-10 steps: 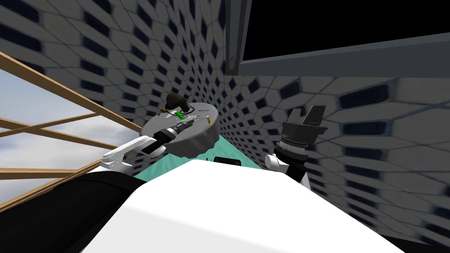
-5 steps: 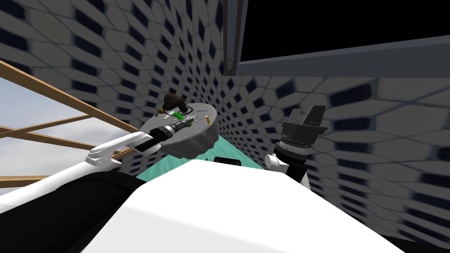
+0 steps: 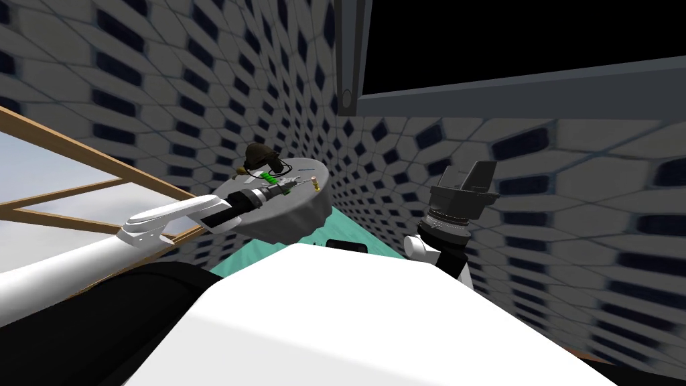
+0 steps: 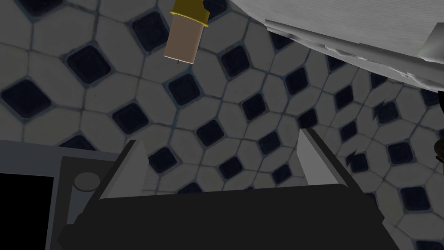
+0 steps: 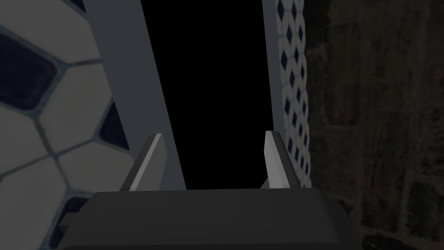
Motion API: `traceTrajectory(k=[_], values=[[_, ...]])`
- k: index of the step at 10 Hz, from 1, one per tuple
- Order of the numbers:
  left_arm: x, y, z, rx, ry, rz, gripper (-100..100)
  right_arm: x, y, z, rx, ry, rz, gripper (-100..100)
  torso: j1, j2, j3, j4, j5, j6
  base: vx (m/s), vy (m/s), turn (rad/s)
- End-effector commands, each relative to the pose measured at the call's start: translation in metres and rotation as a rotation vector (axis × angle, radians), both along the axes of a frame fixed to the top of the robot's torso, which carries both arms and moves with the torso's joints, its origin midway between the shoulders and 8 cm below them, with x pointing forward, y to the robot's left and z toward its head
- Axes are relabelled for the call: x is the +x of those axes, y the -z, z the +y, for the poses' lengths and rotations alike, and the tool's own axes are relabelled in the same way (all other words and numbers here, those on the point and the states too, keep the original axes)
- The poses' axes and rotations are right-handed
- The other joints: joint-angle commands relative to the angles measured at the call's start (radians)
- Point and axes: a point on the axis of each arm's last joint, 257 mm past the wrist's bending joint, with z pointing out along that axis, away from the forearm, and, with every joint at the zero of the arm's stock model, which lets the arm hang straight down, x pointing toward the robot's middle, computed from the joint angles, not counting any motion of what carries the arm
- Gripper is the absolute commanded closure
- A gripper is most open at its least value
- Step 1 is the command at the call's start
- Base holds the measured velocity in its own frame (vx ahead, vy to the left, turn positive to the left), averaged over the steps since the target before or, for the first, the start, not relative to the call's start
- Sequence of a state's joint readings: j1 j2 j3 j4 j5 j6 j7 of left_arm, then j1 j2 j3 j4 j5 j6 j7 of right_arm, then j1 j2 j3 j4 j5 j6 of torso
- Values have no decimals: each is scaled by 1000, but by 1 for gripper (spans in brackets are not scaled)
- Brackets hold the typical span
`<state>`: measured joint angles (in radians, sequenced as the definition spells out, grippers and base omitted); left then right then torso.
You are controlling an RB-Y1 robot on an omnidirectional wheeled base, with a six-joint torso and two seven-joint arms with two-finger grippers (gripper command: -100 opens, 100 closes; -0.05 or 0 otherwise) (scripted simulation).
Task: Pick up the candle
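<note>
Candle: a short tan stub in a yellow holder (image 4: 184, 38) stood on the round grey table (image 3: 295, 211), near its right rim.
Long axis: upright on the tabletop, as far as the head view showed.
Bearing: ahead of the left gripper (image 4: 220, 138), beyond its fingertips and off its centre line.
Left jaws: spread apart, empty.
Nearer arm: left, reaching over the table.
Right gripper (image 5: 212, 135): well apart by the wall, raised, fingers spread, holding nothing.

Free gap between left gripper (image 4: 221, 138) and candle (image 4: 184, 40); table (image 4: 347, 26) edge close beside.
</note>
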<state>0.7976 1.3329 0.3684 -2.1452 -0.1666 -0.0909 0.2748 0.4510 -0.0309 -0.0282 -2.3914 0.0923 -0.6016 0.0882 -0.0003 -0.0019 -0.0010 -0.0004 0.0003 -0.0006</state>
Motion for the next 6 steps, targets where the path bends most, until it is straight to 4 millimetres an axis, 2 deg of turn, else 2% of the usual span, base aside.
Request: traceTrajectory(k=[1, 6], values=[[1, 0, -5, 13, 21, 21, -100, 0, 0, 0, 0, 0, 0, 0, 0, 0, 0, 0, 0, 0, 7, 5, -25], [2, 9, -18, 34, 74, 107, -100, 0, 0, 0, 0, 0, 0, 0, 0, -1, 0, 0, 0, 0, 15, 1, -39]])
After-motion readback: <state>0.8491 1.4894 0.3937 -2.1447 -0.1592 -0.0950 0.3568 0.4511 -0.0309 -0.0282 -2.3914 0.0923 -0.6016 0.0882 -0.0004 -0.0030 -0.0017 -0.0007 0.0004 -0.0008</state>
